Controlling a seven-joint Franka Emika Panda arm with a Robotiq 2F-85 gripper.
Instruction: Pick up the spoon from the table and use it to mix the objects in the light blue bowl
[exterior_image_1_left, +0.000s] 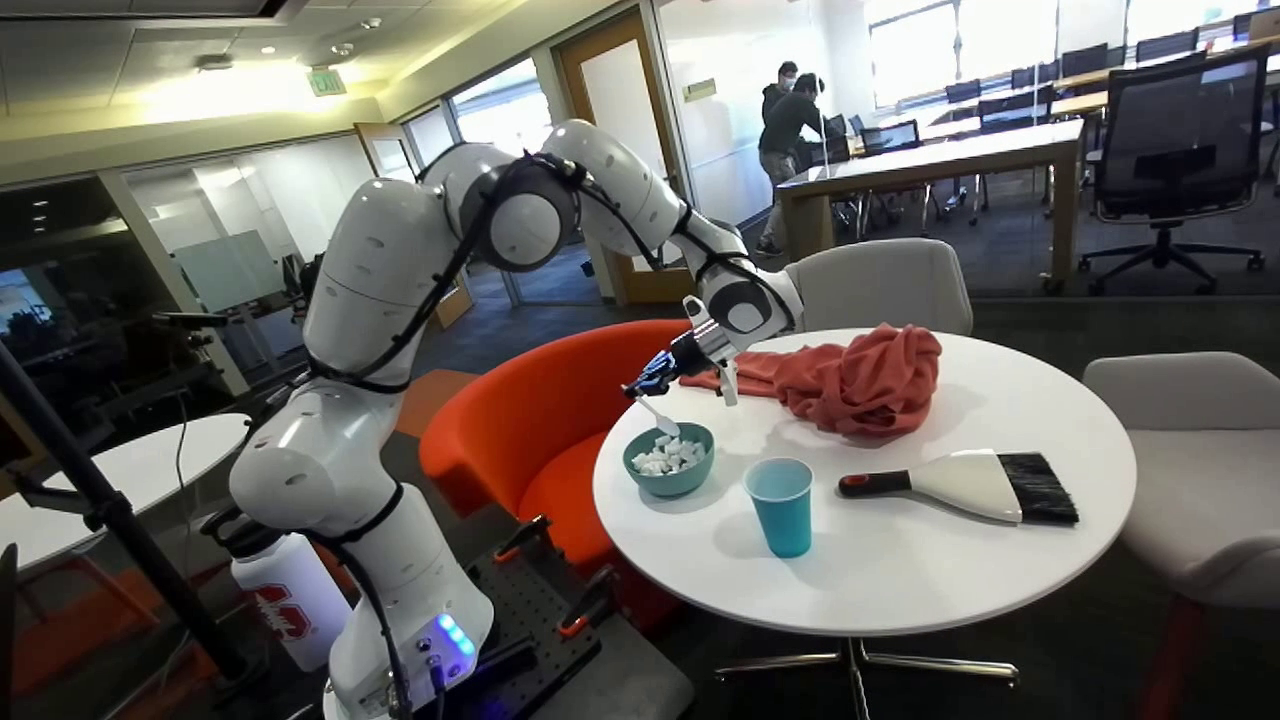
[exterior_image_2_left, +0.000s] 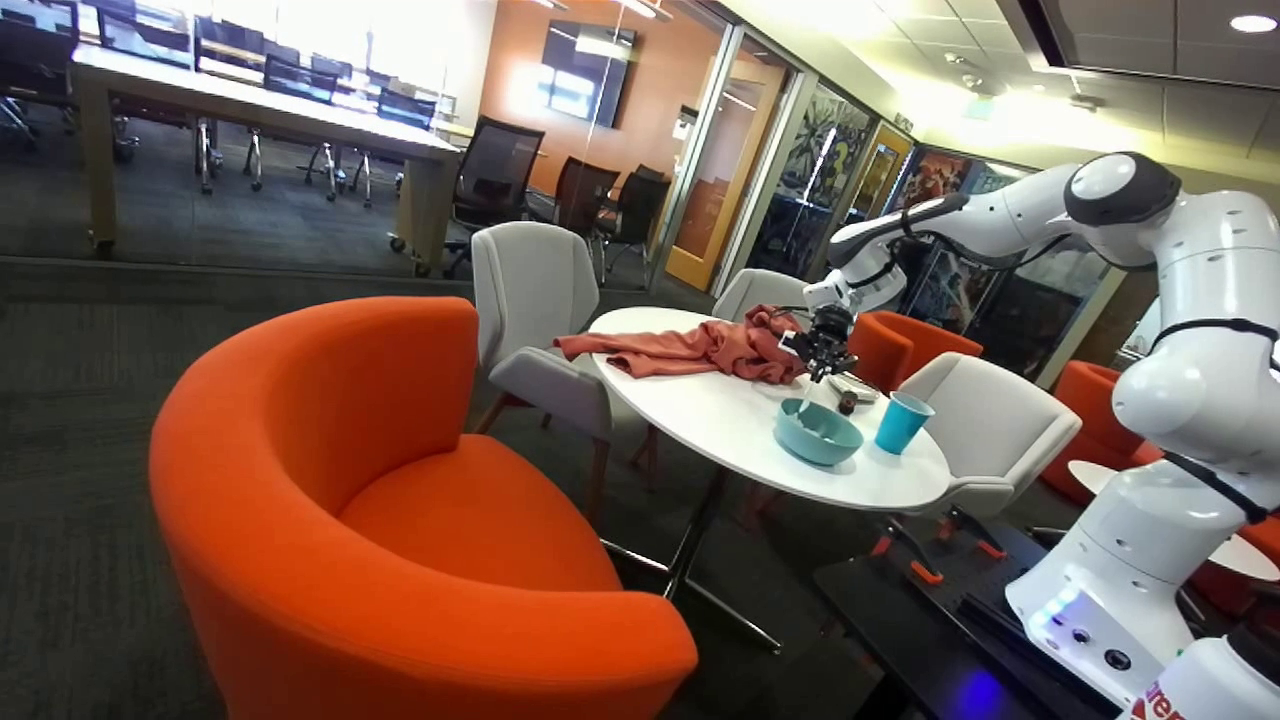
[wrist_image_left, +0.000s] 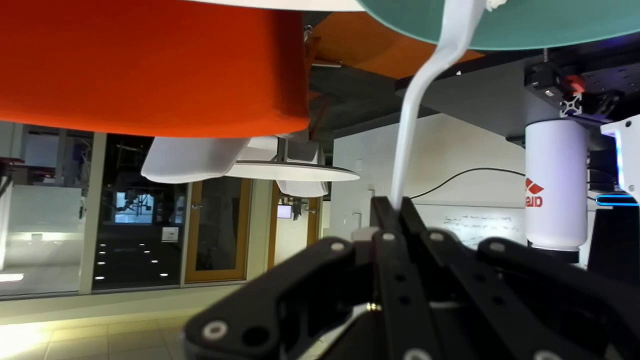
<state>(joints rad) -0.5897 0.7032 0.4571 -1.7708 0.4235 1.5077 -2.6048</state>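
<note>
Jaws together, clamped on the spoon (exterior_image_1_left: 661, 415) near the end of its handle. In the wrist view the gripper (wrist_image_left: 396, 207) pinches the slim white stem, which runs outward, bends at the neck and crosses in front of the bowl (exterior_image_1_left: 668, 486); the head lies beyond that view's edge. In an exterior view the spoon slants, head lowest, at the bowl's far rim, over the white pieces (exterior_image_1_left: 668, 459) heaped inside; whether it touches them I cannot tell.

Tilted rather than upright, the gripper points down and toward the side where the arm's (exterior_image_1_left: 365, 270) base stands. The wrist bends above the table (exterior_image_1_left: 930, 580); the forearm slopes down to it from a high, bent elbow, and the lower links climb from the base (exterior_image_1_left: 400, 630), where lights glow blue. Black straps hold a cable along the links.

On the table the bowl sits upright near the edge. The cup (exterior_image_1_left: 782, 515) stands upright beside it, with a gap between. The brush (exterior_image_1_left: 960, 484) lies flat past the cup, handle toward the cup, black bristles pointing away. A red cloth (exterior_image_1_left: 865, 385) lies crumpled toward the far side.

Orange chairs (exterior_image_2_left: 480, 510) and grey chairs (exterior_image_2_left: 545, 280) stand around; a white bottle (wrist_image_left: 556, 165) is near the base. Farther off, two people (exterior_image_1_left: 792, 125) are by a long desk (exterior_image_1_left: 940, 155).
</note>
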